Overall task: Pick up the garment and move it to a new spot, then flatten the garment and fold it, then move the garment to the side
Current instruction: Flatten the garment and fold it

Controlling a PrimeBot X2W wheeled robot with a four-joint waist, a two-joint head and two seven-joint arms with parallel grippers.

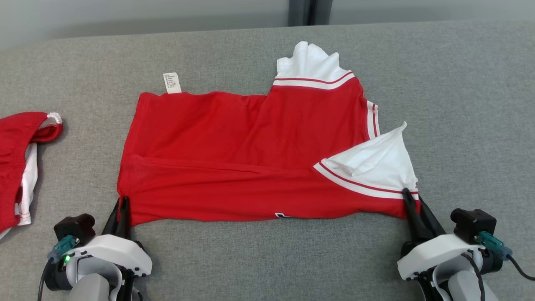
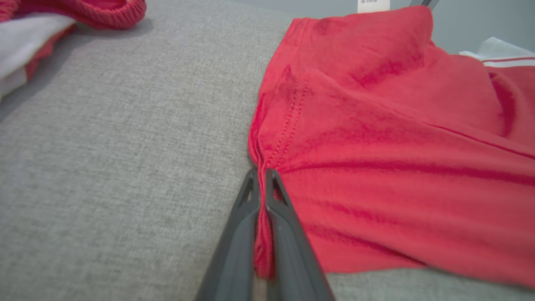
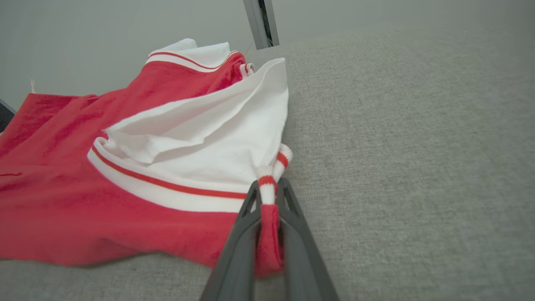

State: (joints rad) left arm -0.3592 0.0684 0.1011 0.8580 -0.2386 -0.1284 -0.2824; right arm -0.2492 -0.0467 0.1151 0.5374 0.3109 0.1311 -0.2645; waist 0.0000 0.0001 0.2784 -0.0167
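The garment (image 1: 250,167) is a red shirt with white, red-striped sleeves, spread sideways on the grey table (image 1: 267,259). A white label sticks up at its far left edge. My left gripper (image 1: 121,200) is shut on the garment's near left corner; in the left wrist view red hem cloth (image 2: 276,138) is pinched between the dark fingers (image 2: 288,234) of the left gripper (image 2: 261,171). My right gripper (image 1: 407,193) is shut on the near right corner by the white sleeve (image 1: 376,163). The right wrist view shows the right gripper (image 3: 267,184) clamping striped cloth (image 3: 267,188) of the garment (image 3: 83,209).
A second red and white garment (image 1: 19,163) lies bunched at the table's left edge, also seen at the top left of the left wrist view as a red and white heap (image 2: 62,16). Bare grey table stretches to the right (image 1: 468,125) and along the front.
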